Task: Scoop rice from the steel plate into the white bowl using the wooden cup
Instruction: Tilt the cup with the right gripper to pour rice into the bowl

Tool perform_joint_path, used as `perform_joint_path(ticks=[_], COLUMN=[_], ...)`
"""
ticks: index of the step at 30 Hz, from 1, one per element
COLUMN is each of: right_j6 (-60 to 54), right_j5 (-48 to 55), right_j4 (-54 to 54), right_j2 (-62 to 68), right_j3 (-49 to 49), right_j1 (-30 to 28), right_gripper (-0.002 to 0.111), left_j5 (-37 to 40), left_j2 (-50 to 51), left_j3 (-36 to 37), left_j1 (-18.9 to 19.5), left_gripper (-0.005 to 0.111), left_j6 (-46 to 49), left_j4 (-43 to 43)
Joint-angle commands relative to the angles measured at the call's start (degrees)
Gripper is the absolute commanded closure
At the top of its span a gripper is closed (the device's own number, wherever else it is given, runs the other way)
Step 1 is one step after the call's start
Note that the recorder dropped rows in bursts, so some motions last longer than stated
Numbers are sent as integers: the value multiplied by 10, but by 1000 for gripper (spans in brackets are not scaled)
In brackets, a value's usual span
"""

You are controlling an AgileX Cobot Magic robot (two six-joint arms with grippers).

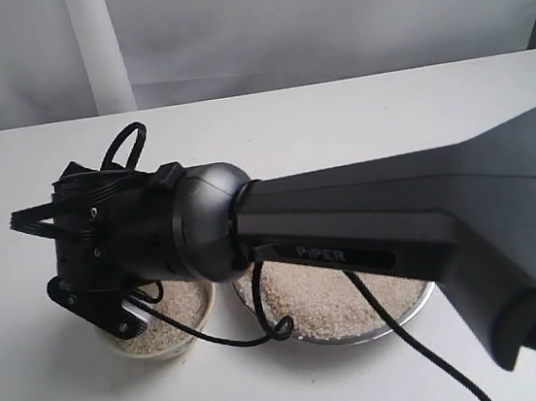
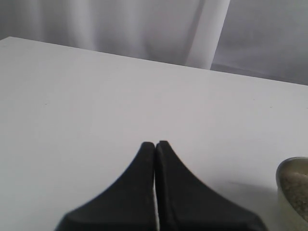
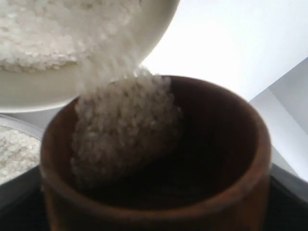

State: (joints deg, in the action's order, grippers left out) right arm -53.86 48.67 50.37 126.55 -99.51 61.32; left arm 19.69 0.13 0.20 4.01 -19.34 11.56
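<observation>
My right arm reaches across to the left, and its gripper [image 1: 102, 297] hangs over the white bowl [image 1: 174, 350]. It is shut on the wooden cup [image 3: 231, 159], which is tipped towards the bowl [image 3: 96, 91]. Rice [image 3: 122, 127] slides from the cup's dark inside over its lip into the bowl, which holds a heap of grains [image 3: 43, 33]. In the exterior view the wrist hides the cup. The steel plate [image 1: 363, 334] stands right of the bowl with a bed of rice [image 1: 324, 301]. My left gripper [image 2: 155, 144] is shut on nothing above bare table.
The right arm's thick grey forearm [image 1: 397, 214] crosses above the plate, and its black cable [image 1: 217, 342] loops between the two vessels. The rim of a round vessel [image 2: 288, 180] with grains shows at the edge of the left wrist view. A pale curtain hangs behind the white table [image 1: 336, 114].
</observation>
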Motion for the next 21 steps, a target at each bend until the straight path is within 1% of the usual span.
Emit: perform_joint_path(ticks=[1,13,21], right_j6=[1,7,7], right_j5=[18,47,49], right_j4=[50,91,92], right_j2=[-2,-2,-2], right_j3=[-2,-2,-2], right_j1=[11,28,33], right_gripper=[108,108,108], left_j5=[-4,-4,-4], left_j2=[-1,-1,-1], left_j3=[-2,-2,-2], left_j1=[0,0,0], left_gripper=[107,107,107], left_j6=[-1,-1,-1], left_j4=[-3,-3,-3])
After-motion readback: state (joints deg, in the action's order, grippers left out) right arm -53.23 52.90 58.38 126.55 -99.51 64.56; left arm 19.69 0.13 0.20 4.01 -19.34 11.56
